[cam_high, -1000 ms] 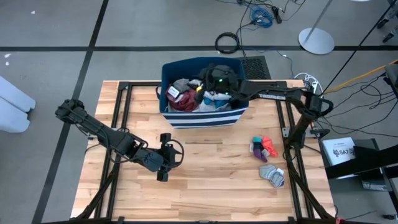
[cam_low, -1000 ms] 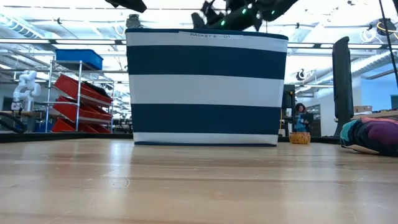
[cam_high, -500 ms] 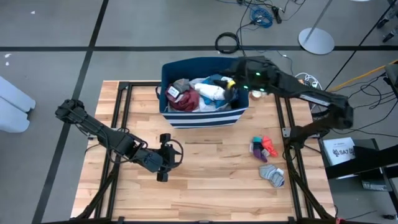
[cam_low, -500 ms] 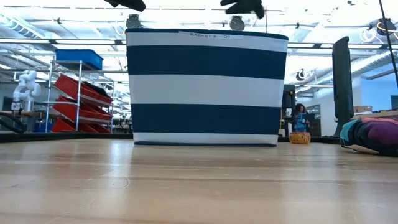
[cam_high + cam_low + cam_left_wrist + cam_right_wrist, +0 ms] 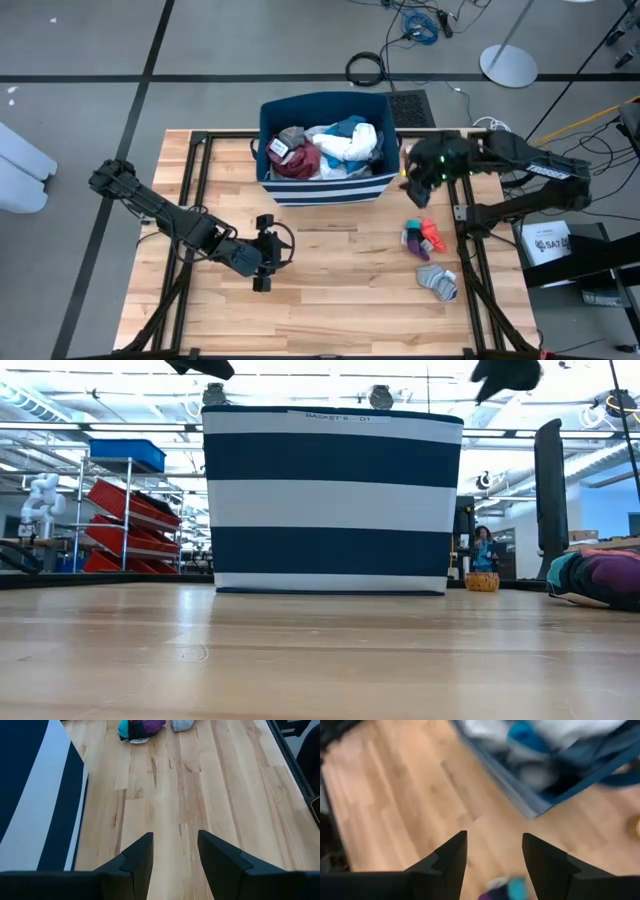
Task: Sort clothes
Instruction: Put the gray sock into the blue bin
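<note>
The left gripper [image 5: 264, 252] is being held idle well above the counter [image 5: 330, 290], jaws apart and empty. The clothes [image 5: 325, 150] are lying in the striped bin [image 5: 330, 187], with small pieces [image 5: 425, 238] sorted out beside it. The right gripper [image 5: 418, 190] is being carried between bin and pieces, jaws apart and empty, so a reach for the pieces is judged next. Bin contents are being shown only from above.

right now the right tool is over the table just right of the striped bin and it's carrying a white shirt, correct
Not quite. The right tool is over the table just right of the striped bin, but it carries nothing. The right wrist view shows its fingers apart with nothing held between them. The white shirt lies in the bin, as the high view shows.
</note>
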